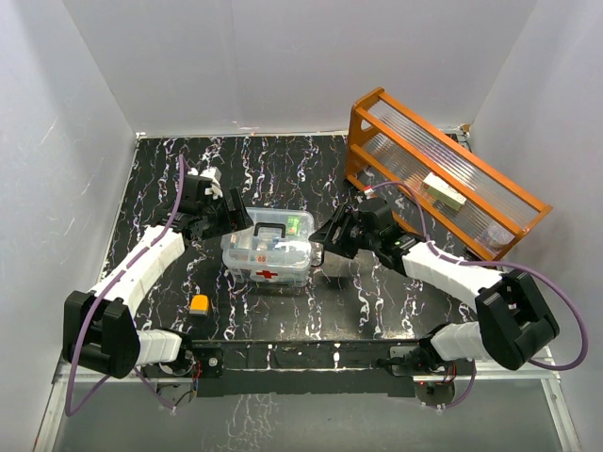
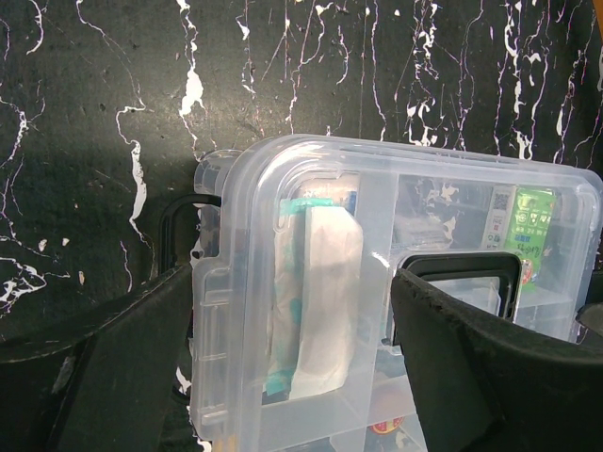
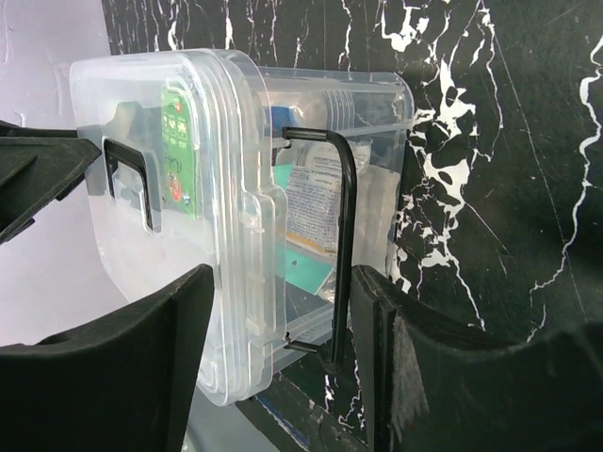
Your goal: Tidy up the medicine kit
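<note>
Top: kit (image 1: 273, 273) centre of table (image 1: 377, 301), lid (image 1: 247, 247) on, arms at its 9 and 3 o'clock. Left wrist: left jaws wide apart over the 9 o'clock end, no grip. Right wrist: right jaws bracket lid edge and wire clasp (image 3: 344, 245), contact unclear. Step looks like unlatching. Next: steady kit, flip clasp.

The left arm (image 1: 141, 268) extends from 7 o'clock toward centre, its left gripper (image 1: 229, 218) pointing to 4 o'clock, jaws spread wide. The right arm (image 1: 443, 268) extends from 5 o'clock, its right gripper (image 1: 325, 240) pointing to 9 o'clock, jaws partly apart; any clamping is unclear.
</note>
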`<state>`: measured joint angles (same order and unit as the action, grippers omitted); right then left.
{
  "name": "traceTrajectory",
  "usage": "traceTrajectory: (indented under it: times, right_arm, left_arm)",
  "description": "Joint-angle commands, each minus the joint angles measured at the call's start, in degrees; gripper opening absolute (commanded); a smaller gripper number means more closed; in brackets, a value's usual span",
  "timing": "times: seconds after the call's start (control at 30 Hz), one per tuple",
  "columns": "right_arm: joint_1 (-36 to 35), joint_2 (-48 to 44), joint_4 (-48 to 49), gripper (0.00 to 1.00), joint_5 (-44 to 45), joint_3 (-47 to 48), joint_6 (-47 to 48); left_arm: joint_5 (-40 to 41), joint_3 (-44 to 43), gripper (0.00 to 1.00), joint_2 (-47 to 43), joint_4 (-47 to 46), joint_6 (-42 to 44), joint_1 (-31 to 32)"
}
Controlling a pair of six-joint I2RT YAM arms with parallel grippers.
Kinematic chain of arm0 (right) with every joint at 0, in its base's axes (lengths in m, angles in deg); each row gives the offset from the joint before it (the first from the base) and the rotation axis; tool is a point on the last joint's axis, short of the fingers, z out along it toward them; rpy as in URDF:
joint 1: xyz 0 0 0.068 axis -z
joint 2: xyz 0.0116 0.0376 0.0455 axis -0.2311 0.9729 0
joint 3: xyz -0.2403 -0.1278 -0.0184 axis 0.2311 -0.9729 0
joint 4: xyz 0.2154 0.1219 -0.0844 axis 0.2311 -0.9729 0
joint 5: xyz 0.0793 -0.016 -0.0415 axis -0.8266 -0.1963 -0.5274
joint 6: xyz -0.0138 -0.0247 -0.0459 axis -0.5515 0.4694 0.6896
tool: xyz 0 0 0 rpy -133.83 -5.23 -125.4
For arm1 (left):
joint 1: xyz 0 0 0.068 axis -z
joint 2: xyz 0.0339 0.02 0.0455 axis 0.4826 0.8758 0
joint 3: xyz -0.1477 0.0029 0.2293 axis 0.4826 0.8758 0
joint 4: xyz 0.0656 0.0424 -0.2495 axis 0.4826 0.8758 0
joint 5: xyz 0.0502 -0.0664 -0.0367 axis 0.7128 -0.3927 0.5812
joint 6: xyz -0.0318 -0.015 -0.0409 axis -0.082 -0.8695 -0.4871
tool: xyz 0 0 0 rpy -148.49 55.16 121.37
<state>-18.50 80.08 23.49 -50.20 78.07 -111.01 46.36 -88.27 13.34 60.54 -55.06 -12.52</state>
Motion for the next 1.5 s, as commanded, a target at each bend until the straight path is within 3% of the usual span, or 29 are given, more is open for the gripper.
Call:
traceTrajectory:
  times: [0.0, 0.23, 0.33, 0.8, 1.03, 1.13, 1.3, 1.47]
  right_arm:
    - [0.35, -1.59, -6.13, 0.31, 3.31, 2.13, 2.76]
    - [-0.23, -3.01, -8.14, 0.21, 3.66, 3.51, 2.69]
    - [-0.40, -2.76, -8.21, 0.22, 2.74, 4.32, 2.87]
    - [-0.48, -6.56, -0.58, 0.60, -2.03, 2.52, 0.43]
    - [-0.51, -6.37, 0.54, 0.67, -1.56, 1.57, 0.41]
    - [-0.56, -6.38, 0.46, 0.79, 0.83, 0.48, 1.43]
    - [-0.53, -3.35, 7.84, 0.93, -0.39, -2.71, 0.80]
    - [-0.53, 0.89, 14.63, 0.98, -2.52, -4.81, -1.45]
  left_arm:
    - [0.95, 1.52, 0.83, -0.43, 4.68, 2.32, 0.19]
    - [0.57, 1.52, 0.83, -0.27, 4.44, 2.35, 0.20]
    - [0.46, 1.66, 0.83, -0.30, 4.31, 2.42, 0.25]
    - [-0.15, 1.74, 0.83, -0.26, 3.96, 2.59, 0.25]
    - [-0.42, 1.75, 0.83, -0.14, 3.88, 2.57, 0.21]
    - [-0.82, 1.67, 0.83, 0.03, 3.87, 2.38, 0.19]
    - [-1.30, 1.40, 0.83, 0.32, 3.79, 2.24, 0.20]
    - [-1.47, 1.30, 0.83, 0.67, 3.87, 2.24, 0.21]
